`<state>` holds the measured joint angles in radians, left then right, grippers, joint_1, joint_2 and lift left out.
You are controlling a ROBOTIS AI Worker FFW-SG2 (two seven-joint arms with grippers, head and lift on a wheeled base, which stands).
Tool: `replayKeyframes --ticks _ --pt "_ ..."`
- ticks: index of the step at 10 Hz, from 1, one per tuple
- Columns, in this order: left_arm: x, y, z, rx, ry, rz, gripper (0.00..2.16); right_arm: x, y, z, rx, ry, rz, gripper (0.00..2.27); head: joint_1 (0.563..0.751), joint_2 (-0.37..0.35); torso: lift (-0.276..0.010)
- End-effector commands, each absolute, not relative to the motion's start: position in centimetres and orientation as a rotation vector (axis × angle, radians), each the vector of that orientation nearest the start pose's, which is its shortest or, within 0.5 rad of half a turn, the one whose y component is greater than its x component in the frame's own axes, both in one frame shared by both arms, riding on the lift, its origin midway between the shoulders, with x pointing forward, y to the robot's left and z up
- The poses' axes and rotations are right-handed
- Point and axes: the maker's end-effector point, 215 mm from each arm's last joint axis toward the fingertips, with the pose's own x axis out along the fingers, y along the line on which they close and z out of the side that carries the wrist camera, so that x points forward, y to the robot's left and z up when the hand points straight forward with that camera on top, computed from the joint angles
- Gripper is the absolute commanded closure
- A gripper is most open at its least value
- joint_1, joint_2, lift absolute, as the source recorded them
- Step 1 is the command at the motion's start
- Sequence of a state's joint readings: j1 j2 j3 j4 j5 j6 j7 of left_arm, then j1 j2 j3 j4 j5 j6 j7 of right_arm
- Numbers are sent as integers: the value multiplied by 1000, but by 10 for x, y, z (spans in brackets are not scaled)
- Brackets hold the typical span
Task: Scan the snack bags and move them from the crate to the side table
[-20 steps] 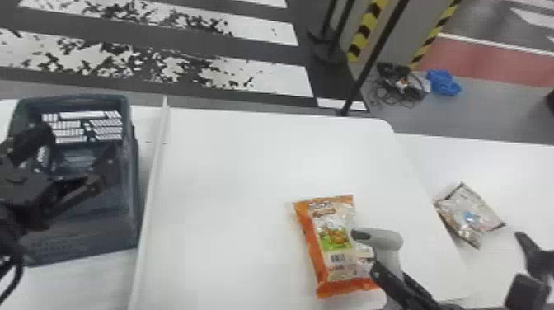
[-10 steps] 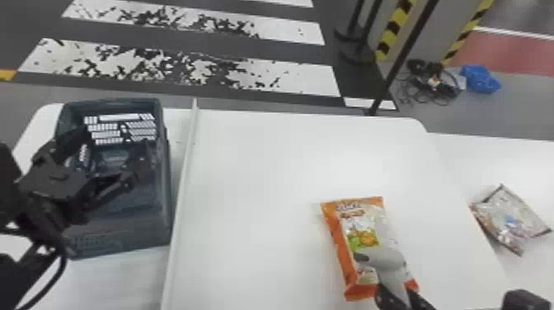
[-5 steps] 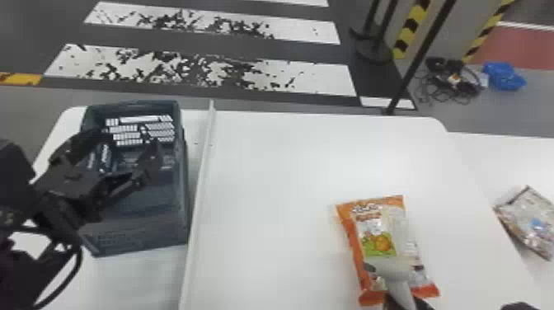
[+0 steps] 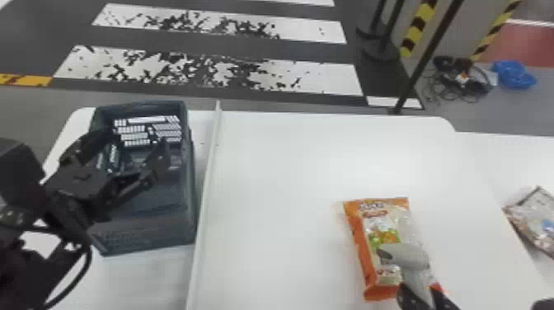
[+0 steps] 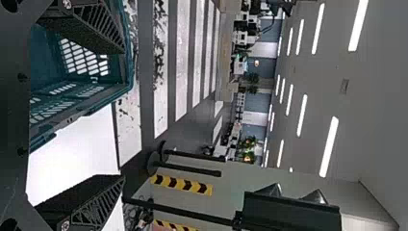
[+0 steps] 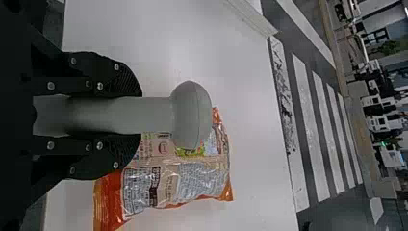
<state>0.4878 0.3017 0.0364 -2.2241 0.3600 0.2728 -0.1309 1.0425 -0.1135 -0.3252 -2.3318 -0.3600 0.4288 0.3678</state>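
The counter (image 4: 288, 177) bore the crate (image 4: 148, 231); near it, the left gripper (image 4: 134, 139) had its fingers apart. The right gripper (image 4: 420, 293) was clamped, the orange bag (image 4: 359, 251) lay well right of the crate, another bag (image 4: 534, 224) farther right, and in that clamp was the scanner (image 4: 412, 257)

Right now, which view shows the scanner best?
Right wrist view: scanner up close, head and most of the handle clear, in the right gripper. Head view: smaller, head before the orange bag, lower handle hidden by fingers.

Striped floor (image 4: 214, 70), ceiling lights (image 5: 329, 146), black posts (image 4: 428, 53)
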Motion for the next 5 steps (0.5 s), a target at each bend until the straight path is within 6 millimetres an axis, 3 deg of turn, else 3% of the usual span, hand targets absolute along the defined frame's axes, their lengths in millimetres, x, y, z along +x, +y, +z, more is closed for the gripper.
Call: replayKeyframes --ticks 1,2,5 --pt "445 205 -308 -73 127 -310 70 245 -305 -437 211 602 176 2240 695 -121 -87" --pt "443 201 -309 -71 131 -313 70 257 -325 -434 219 603 148 2240 695 -146 -87" --pt "428 194 -312 -17 154 -305 70 304 -395 -453 266 597 91 2240 695 -236 -87"
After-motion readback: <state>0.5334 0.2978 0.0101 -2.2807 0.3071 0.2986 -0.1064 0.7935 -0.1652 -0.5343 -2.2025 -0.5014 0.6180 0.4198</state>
